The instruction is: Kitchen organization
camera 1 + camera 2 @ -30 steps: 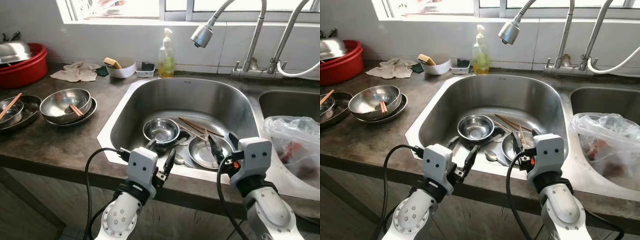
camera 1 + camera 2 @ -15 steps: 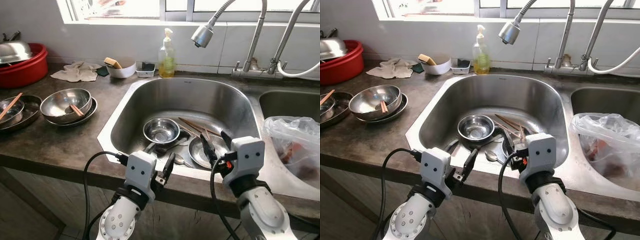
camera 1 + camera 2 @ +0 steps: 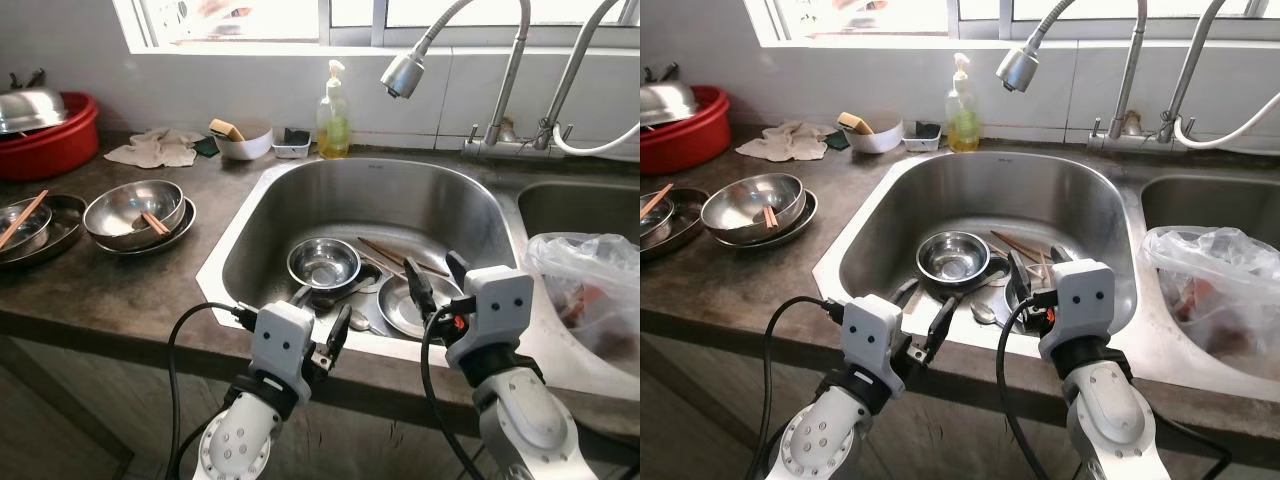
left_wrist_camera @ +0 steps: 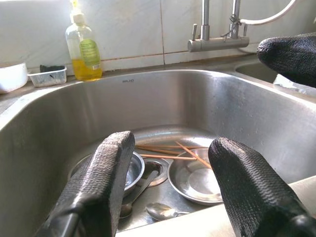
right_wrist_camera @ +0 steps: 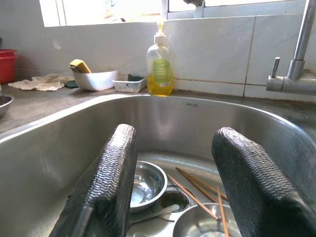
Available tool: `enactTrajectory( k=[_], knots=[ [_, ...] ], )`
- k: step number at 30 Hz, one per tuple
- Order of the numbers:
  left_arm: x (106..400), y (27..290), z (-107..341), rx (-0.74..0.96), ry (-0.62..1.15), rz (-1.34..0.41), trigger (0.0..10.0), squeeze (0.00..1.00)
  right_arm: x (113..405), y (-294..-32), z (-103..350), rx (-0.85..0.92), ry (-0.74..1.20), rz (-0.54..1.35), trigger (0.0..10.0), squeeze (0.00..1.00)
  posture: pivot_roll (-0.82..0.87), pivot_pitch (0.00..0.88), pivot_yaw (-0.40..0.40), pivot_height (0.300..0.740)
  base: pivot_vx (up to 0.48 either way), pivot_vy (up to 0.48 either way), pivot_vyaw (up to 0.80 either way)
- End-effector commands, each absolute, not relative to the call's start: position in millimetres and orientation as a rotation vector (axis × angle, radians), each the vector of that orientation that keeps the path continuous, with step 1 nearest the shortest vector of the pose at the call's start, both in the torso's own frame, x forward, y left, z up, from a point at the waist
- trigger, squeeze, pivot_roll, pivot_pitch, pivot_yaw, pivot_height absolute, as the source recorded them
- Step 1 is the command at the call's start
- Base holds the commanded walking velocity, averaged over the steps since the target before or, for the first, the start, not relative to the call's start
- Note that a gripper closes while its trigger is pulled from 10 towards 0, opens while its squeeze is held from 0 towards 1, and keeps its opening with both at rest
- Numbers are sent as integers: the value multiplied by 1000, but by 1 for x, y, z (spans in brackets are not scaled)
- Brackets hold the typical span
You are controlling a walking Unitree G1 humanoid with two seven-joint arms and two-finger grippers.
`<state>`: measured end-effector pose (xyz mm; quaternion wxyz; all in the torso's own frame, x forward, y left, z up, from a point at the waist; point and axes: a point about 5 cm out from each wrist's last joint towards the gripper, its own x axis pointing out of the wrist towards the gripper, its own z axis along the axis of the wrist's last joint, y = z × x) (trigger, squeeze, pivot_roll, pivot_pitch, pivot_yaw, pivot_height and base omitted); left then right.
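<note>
Drifting leftward, right hand (image 3: 437, 283) spread wide, left hand (image 3: 322, 318) wide, over sink (image 3: 300, 185).

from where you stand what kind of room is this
Most likely a home kitchen, at the washing-up spot. A steel sink holds a small bowl, a plate and chopsticks; a dish soap bottle stands by the window, and more used steel bowls wait on the dark counter.
</note>
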<state>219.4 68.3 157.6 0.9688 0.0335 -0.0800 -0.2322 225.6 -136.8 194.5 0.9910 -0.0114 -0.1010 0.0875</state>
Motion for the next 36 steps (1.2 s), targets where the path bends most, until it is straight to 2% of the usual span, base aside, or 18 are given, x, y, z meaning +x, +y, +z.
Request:
enactTrajectory(
  k=[1, 36],
  knots=[
    [219, 67, 158, 69, -164, -476, 10000, 0, 224, -135, 198, -24, -221, 178, 10000, 0, 66, 36, 29, 740, -262, 0, 0],
    [218, 65, 155, 69, -148, -481, 10000, 0, 227, -131, 189, -24, -180, 159, 10000, 0, 71, 55, 28, 740, -283, 0, 0]
  ],
)
